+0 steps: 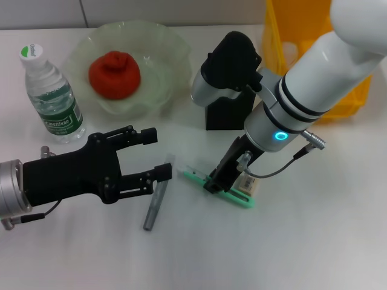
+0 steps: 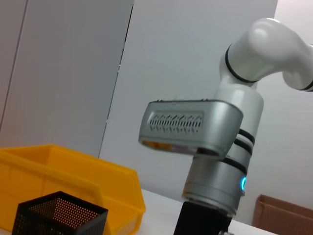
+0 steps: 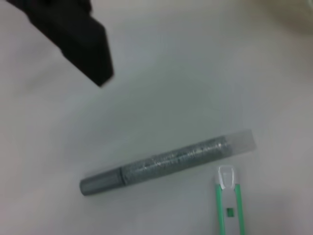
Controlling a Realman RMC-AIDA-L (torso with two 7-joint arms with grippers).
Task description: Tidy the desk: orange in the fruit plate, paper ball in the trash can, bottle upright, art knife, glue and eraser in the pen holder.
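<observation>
The orange (image 1: 115,74) lies in the pale-green fruit plate (image 1: 172,42). At the far left the bottle (image 1: 51,96) stands upright. My left gripper (image 1: 158,154) hovers open well above the grey glue (image 1: 158,196) (image 3: 166,159), which lies flat on the desk (image 1: 302,241). My right gripper (image 1: 214,180) is down on the mint-green art knife (image 1: 227,192) (image 3: 227,205). The beige eraser (image 1: 248,184) peeks out beside the knife. Behind them, the black pen holder (image 1: 227,115) (image 2: 58,215) is partly covered by my right wrist. The paper ball is out of view.
The yellow trash can (image 1: 290,36) (image 2: 73,171) stands at the back right, behind the pen holder. A cardboard box (image 2: 283,215) shows beyond the desk in the left wrist view. One left-gripper finger (image 3: 73,39) crosses the right wrist view.
</observation>
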